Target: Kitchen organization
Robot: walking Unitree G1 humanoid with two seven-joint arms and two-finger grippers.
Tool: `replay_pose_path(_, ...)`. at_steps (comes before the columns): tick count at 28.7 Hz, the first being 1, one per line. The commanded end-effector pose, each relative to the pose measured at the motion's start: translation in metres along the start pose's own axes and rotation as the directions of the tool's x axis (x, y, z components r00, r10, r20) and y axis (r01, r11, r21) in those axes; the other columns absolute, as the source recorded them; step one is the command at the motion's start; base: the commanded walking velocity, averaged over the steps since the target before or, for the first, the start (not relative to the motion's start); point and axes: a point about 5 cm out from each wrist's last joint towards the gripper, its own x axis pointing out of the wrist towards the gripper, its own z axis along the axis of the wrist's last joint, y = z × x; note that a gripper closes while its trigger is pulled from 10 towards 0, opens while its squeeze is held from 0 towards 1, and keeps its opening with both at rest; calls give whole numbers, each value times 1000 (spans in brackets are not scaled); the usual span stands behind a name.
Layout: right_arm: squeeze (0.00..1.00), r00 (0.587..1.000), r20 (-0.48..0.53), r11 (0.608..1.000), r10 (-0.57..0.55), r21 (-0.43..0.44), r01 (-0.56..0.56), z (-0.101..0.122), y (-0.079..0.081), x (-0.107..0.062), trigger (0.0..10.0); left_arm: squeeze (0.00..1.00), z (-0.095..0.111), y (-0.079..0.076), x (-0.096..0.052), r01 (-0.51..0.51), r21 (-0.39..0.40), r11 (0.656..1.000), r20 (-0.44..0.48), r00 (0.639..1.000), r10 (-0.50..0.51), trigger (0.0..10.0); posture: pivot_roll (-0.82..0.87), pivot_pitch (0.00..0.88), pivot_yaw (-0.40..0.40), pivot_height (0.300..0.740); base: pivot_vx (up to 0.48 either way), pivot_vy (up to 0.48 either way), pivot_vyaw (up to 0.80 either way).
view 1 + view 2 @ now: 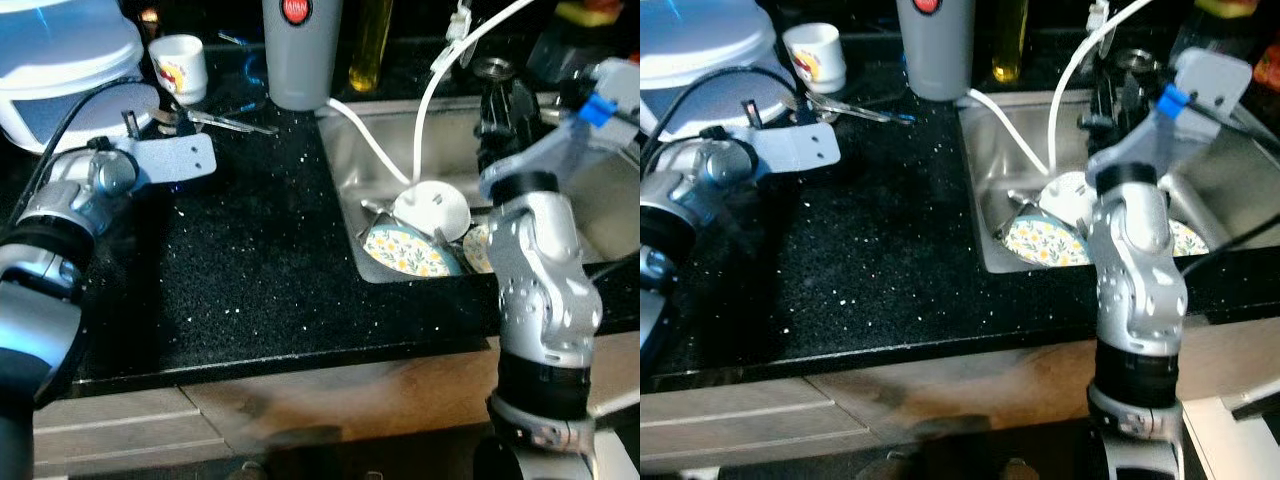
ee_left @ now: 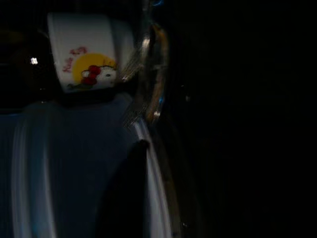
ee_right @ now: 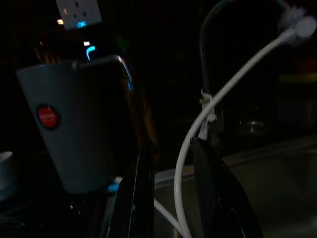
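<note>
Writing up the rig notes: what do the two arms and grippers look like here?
Both arms are silver metal with black joint bands. The left arm carries a black cable and a flat silver wrist plate with holes. The right arm has a blue clip near its wrist. The right gripper has two long black fingers.

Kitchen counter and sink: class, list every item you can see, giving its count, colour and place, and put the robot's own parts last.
Cup: one, white with cartoon print, counter back left.
Lidded container: one, white, far left of counter.
Tall tumbler: one, grey with red badge, behind sink's left corner.
Bottle: one, yellowish, beside tumbler.
Hose: one, white, hanging into sink.
Floral plates: at least two, yellow-flowered, in sink.
Counter: black, speckled.
Left gripper: near the cup.
Right gripper: open fingers, above sink, with the hose beyond them.
</note>
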Motion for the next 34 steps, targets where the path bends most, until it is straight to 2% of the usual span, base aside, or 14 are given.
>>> replay_pose_path(1,0,1000,-3,1000,0,5,0,1,0,0,10000,1000,-9,0,-2,20,40,999,-33,999,-19,10000,90,274,-3,740,0,0,0)
replay_pose_path(6,0,1000,-4,1000,2,7,-1,3,2,-1,10000,1000,-5,10,-1,2,95,995,-34,999,1,10000,79,298,7,740,0,0,0)
replay_pose_path(7,0,1000,-6,1000,1,7,-1,3,2,-1,10000,1000,-4,13,-1,-7,130,992,-38,999,12,10000,73,302,11,740,0,0,0)
replay_pose_path(8,0,1000,-10,1000,-1,6,1,4,2,-3,10000,251,-3,15,0,-5,150,989,-40,999,11,10000,70,303,15,740,0,0,0)
replay_pose_path(9,0,1000,-14,1000,-5,4,5,4,1,-4,10000,0,-3,16,0,-1,156,988,-42,999,7,10000,66,306,18,740,0,0,0)
replay_pose_path(20,0,999,-23,999,-30,-17,30,10,-5,-11,10000,0,-6,7,3,48,173,984,-105,994,-30,10000,34,342,30,740,0,0,0)
replay_pose_path(21,0,999,-25,999,-35,-20,34,10,-6,-12,10000,0,-6,4,3,52,163,985,-108,994,-34,8667,29,345,32,740,0,0,0)
replay_pose_path(22,0,999,-27,999,-40,-25,39,11,-7,-14,10000,0,-7,2,3,58,150,987,-111,993,-42,5843,18,353,38,740,0,0,0)
replay_pose_path(23,0,999,-27,999,-40,-25,39,11,-7,-14,10000,0,-7,2,3,58,150,987,-111,993,-42,5843,18,353,38,740,0,0,0)
replay_pose_path(24,0,999,-29,999,-44,-30,43,12,-7,-16,10000,0,-7,0,3,63,141,988,-113,993,-47,2980,13,355,41,740,0,0,0)
replay_pose_path(26,0,998,-31,998,-49,-34,48,13,-8,-17,10000,0,-7,-1,3,60,136,989,-114,992,-44,2980,8,358,45,740,0,0,0)
replay_pose_path(28,0,998,-33,997,-60,-44,58,15,-9,-21,10000,0,-7,-1,4,55,137,989,-113,993,-39,0,-5,364,53,740,0,0,0)
replay_pose_path(33,0,997,-32,996,-73,-56,72,18,-12,-25,10000,0,-5,-1,4,54,143,988,-107,994,-38,0,-21,374,66,740,0,0,0)
replay_pose_path(34,0,995,-35,994,-92,-69,89,21,-14,-30,10000,0,-4,-2,5,53,158,986,-105,994,-37,0,-30,379,75,740,0,0,0)
